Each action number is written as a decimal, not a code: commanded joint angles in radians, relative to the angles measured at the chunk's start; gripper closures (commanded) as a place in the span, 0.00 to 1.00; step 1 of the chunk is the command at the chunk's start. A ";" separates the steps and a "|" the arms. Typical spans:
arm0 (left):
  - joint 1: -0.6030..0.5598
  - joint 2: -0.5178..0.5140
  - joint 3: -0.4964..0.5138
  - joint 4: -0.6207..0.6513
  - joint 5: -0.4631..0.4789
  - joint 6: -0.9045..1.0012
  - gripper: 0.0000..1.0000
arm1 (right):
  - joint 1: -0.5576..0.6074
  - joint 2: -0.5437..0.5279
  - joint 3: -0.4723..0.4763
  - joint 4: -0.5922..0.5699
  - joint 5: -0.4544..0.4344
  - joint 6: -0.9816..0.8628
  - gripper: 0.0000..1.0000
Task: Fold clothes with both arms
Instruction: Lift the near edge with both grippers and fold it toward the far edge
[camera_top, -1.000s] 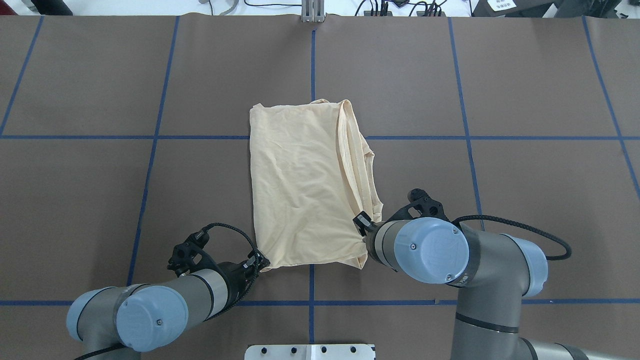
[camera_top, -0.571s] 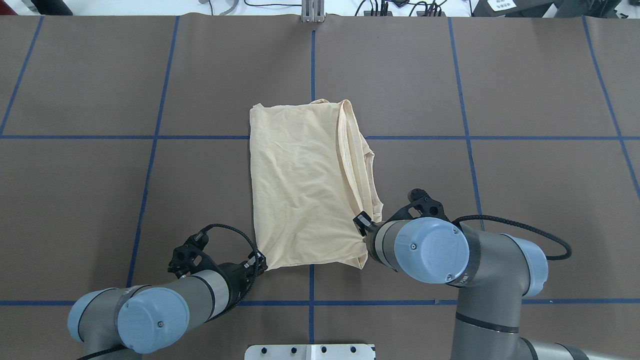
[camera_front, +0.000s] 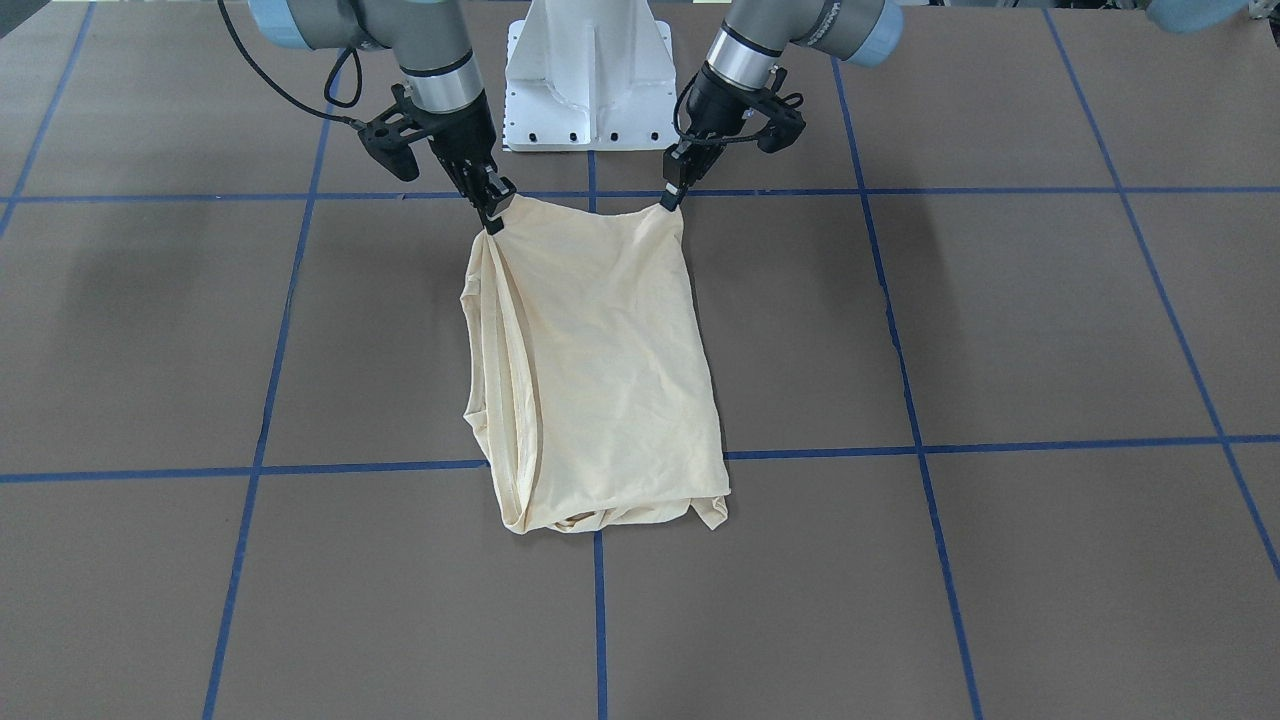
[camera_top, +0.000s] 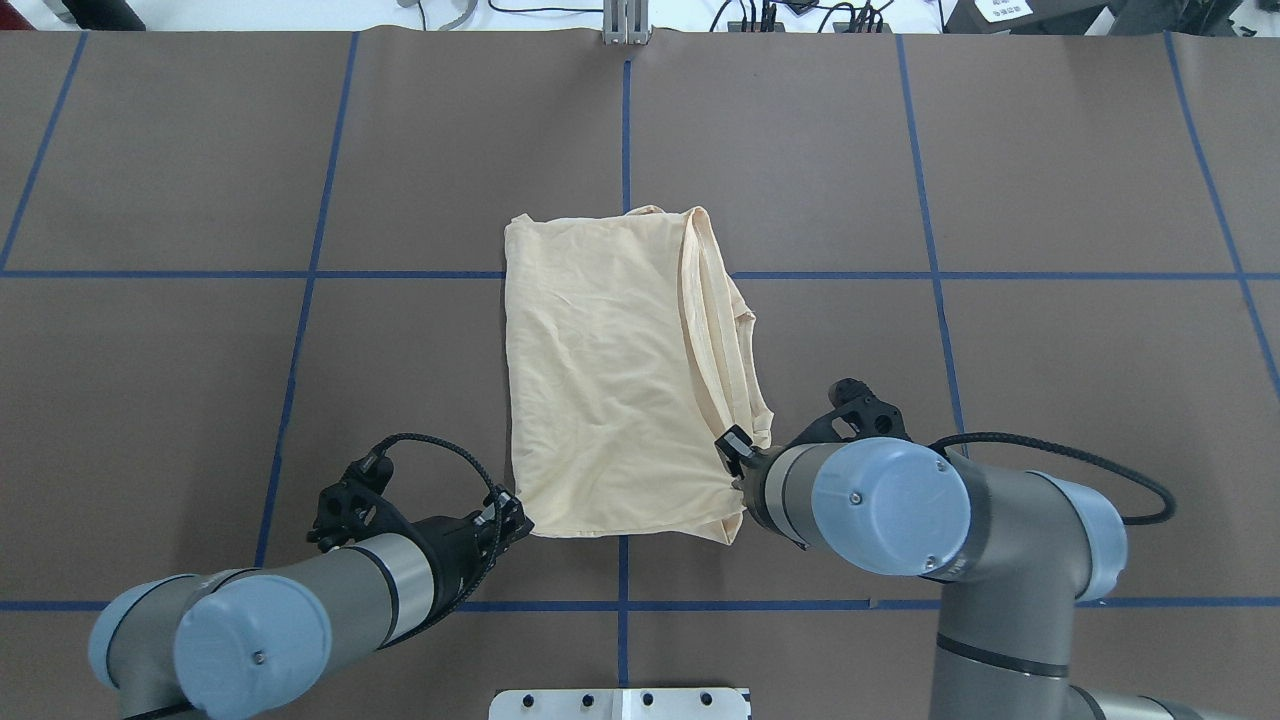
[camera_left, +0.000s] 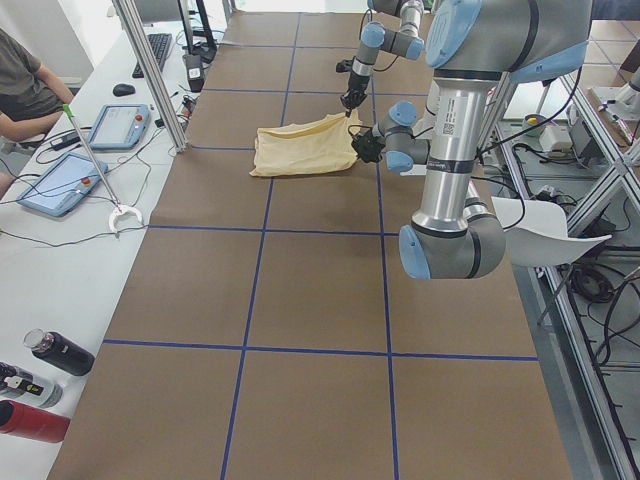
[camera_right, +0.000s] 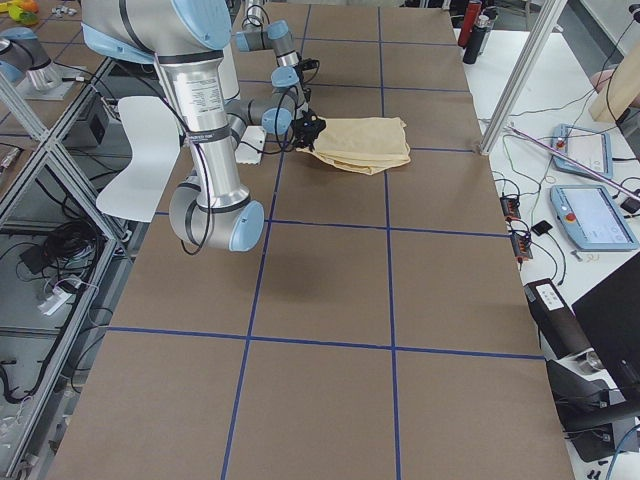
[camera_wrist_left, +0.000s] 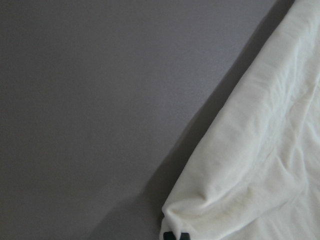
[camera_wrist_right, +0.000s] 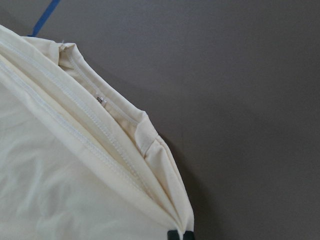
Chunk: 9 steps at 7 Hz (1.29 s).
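At the robot's side of the folded cloth you have two grips to read, the black two-finger left gripper (camera_front: 668, 200) and the black two-finger right gripper (camera_front: 493, 213), and much of both is hidden. Each wrist camera cuts its fingertips (camera_wrist_left: 172, 236) off at the bottom of the frame, so only a dark sliver shows under the bunched fabric. From overhead, the right arm's own light blue joint cap (camera_top: 890, 505) covers most of its gripper (one black finger shows at the cloth's edge). Both side views are too small for you to judge a grip.

The front-facing view serves you best. The left gripper's jaws are pinched closed on one near corner of the thin pale cream-yellow shirt (camera_front: 600, 370). The right gripper's jaws are closed just as tightly on the other near corner, and no gap is visible between either pair of fingers. The near hem runs between the two grippers.

From both grippers the shirt stretches away from the robot, lying as a wrinkled oblong on the brown paper-covered table with blue tape lines (camera_front: 900, 300). Its layered, stitched edges run along the right gripper's side. The smooth folded edge starts at the left gripper.
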 joint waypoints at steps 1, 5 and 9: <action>0.044 0.055 -0.148 0.044 -0.002 -0.056 1.00 | -0.019 -0.082 0.129 0.002 0.052 0.094 1.00; 0.012 0.009 -0.194 0.135 -0.011 -0.047 1.00 | 0.064 -0.095 0.220 0.002 0.123 0.125 1.00; -0.293 -0.181 -0.013 0.194 -0.186 0.187 1.00 | 0.321 0.092 -0.077 0.016 0.342 0.104 1.00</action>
